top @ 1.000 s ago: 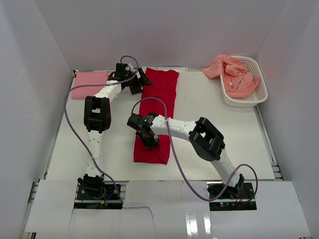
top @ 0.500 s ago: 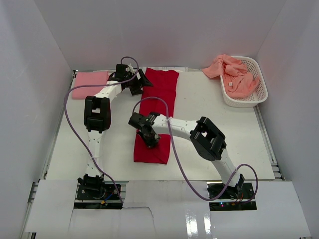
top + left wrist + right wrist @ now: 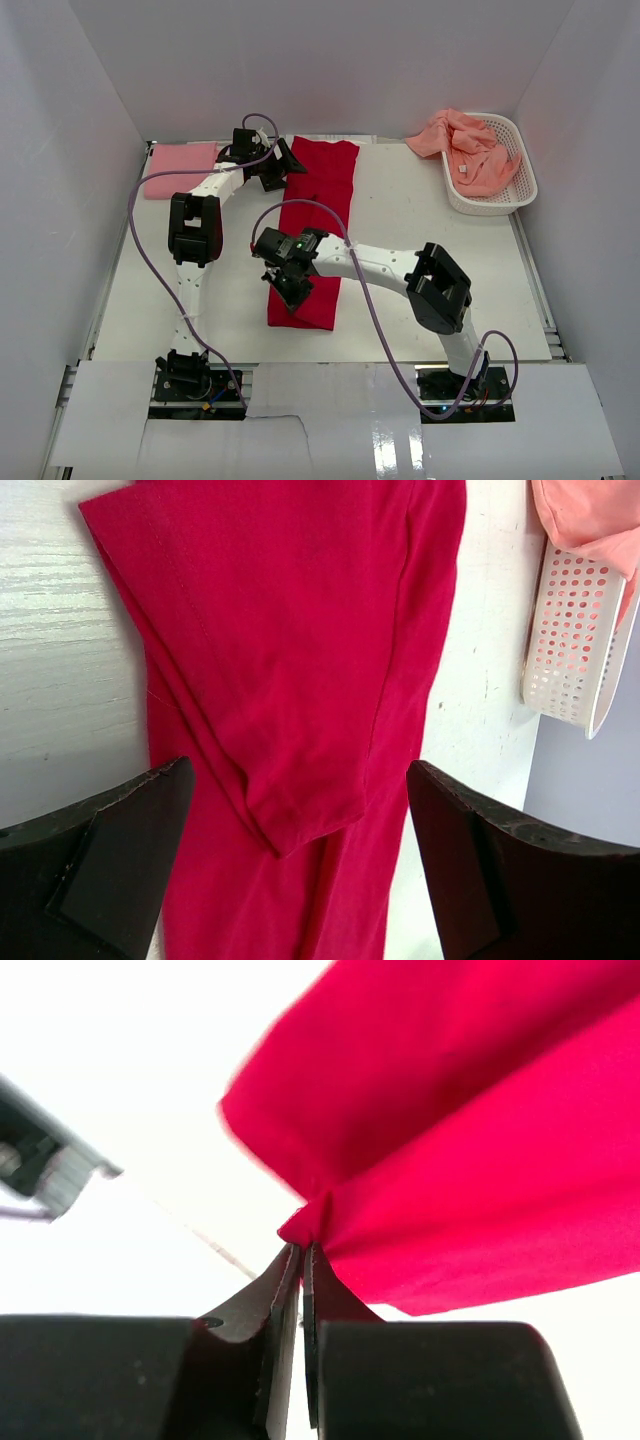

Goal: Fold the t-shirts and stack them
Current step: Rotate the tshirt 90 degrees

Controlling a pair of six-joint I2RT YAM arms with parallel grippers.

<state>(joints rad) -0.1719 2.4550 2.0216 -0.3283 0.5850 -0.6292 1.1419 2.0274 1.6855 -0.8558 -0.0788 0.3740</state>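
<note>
"Right wrist view: what does the right gripper [image 3: 302, 1250] have?"
"Its two fingers are pinched tight on a fold of the red t-shirt [image 3: 480, 1140]."
"Where is that shirt?"
"It lies in a long strip in the middle of the table [image 3: 430, 215]. The left gripper [image 3: 285, 160] is wide open at the shirt's far end, holding nothing."

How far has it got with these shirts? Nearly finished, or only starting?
Done: one pink t-shirt lies folded at the far left. In hand: the red t-shirt is a long strip; the right gripper pinches its near left edge, and the left gripper is open over the far end. Left: salmon-orange t-shirts heaped in the basket.
</note>
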